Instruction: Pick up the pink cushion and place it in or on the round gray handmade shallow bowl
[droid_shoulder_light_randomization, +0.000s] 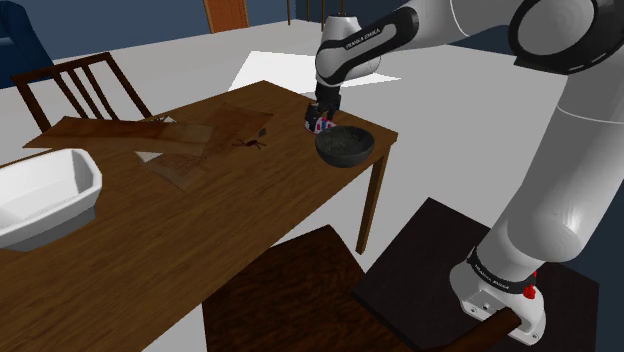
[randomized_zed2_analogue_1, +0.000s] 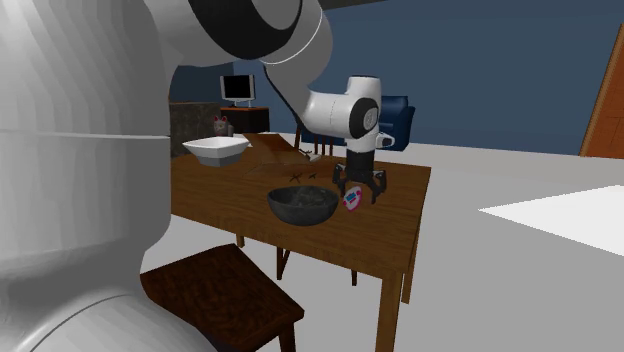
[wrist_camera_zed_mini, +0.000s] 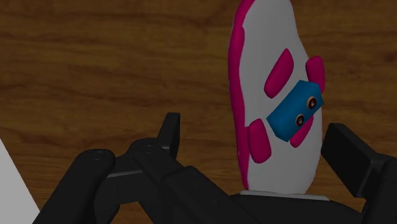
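The cushion (wrist_camera_zed_mini: 270, 44) is a small white pad with a pink rim, pink patches and a blue patch. It lies on the brown wooden table (droid_shoulder_light_randomization: 200, 230) near the far corner, just behind the dark grey round bowl (droid_shoulder_light_randomization: 345, 146). My black gripper (wrist_camera_zed_mini: 254, 130) is down over it, open. One finger stands well off one side and the other close to the opposite side, and neither clasps it. In the second exterior view the gripper (randomized_zed2_analogue_1: 358, 188) straddles the cushion (randomized_zed2_analogue_1: 353, 201) right beside the bowl (randomized_zed2_analogue_1: 302, 205). In the shoulder view the gripper (droid_shoulder_light_randomization: 322, 116) hides most of the cushion (droid_shoulder_light_randomization: 320, 127).
A deep white dish (droid_shoulder_light_randomization: 45, 195) sits at the table's other end. Flat wooden boards (droid_shoulder_light_randomization: 200, 135) and a small dark twig-like thing (droid_shoulder_light_randomization: 250, 145) lie mid-table. A wooden chair (droid_shoulder_light_randomization: 75, 85) stands behind, a dark seat (droid_shoulder_light_randomization: 280, 290) in front. The table edge runs just past the bowl.
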